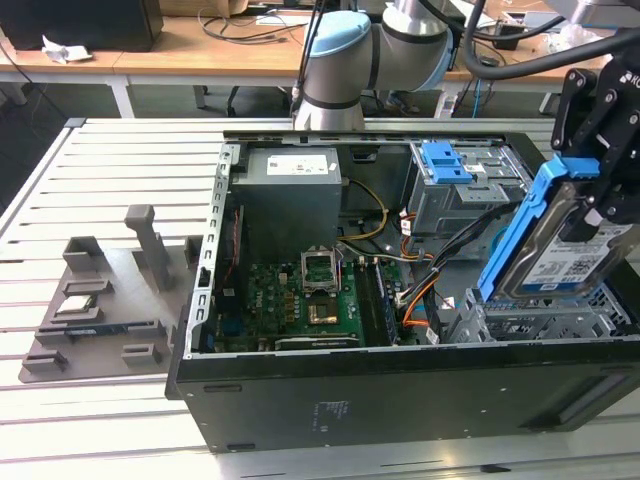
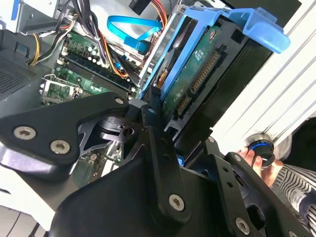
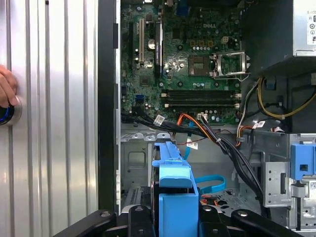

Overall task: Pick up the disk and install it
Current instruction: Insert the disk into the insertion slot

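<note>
The disk [image 1: 562, 258], a silver drive with a white-and-blue label in a blue caddy frame, hangs tilted over the drive cage [image 1: 540, 322] at the front corner of the open computer case [image 1: 400, 405], on the exterior view's right. My gripper [image 1: 592, 180] is shut on its upper end. In the second wrist view the disk [image 2: 197, 74] shows its green circuit side, with a black finger [image 2: 150, 116] pressed against the caddy. The first wrist view has the blue caddy [image 3: 175, 195] edge-on between the gripper's [image 3: 174, 219] black fingers, above the cage floor.
Cable bundles [image 1: 425, 285] run beside the cage, next to the motherboard [image 1: 310, 295]. A blue release latch sits on the far bay. A grey fixture plate [image 1: 100, 300] lies on the exterior view's left. A person's hand [image 3: 6, 91] rests on a blue knob on the table.
</note>
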`<state>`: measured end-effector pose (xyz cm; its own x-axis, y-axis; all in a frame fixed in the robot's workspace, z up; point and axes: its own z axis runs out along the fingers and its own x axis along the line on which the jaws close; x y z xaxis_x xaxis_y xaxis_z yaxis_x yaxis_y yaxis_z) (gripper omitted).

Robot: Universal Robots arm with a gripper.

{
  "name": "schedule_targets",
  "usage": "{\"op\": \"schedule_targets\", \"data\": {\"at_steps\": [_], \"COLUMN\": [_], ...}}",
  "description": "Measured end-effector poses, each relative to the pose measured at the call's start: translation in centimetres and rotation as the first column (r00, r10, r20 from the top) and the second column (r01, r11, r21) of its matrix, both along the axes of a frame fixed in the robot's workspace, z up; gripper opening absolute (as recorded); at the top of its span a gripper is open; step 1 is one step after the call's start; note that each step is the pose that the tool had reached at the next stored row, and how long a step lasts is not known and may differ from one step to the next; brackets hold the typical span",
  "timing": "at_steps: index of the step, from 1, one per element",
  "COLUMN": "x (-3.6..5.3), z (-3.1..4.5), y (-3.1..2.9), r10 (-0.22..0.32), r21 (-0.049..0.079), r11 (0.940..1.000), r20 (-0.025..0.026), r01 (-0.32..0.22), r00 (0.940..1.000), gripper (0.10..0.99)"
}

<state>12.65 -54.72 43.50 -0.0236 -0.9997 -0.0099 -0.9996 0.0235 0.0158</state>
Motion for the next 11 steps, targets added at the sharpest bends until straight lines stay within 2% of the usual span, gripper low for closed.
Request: {"op": "schedule_targets", "data": {"at_steps": [5, 7, 9, 11], "x": [-0.13, -0.14, -0.14, -0.14], "z": [-0.33, -0.91, -2.39, -3.24], "y": [0.06, 0.06, 0.06, 0.07], "r10": [-0.014, -0.014, -0.014, -0.014], "r21": [-0.001, -0.001, -0.001, -0.001], "r11": [0.9999, 0.9999, 0.9999, 0.9999], "r20": [0.0, 0.0, 0.0, 0.0], "r01": [0.014, 0.014, 0.014, 0.014], "r00": [0.9999, 0.9999, 0.9999, 0.9999], "gripper": [0.361, 0.361, 0.361, 0.361]}}
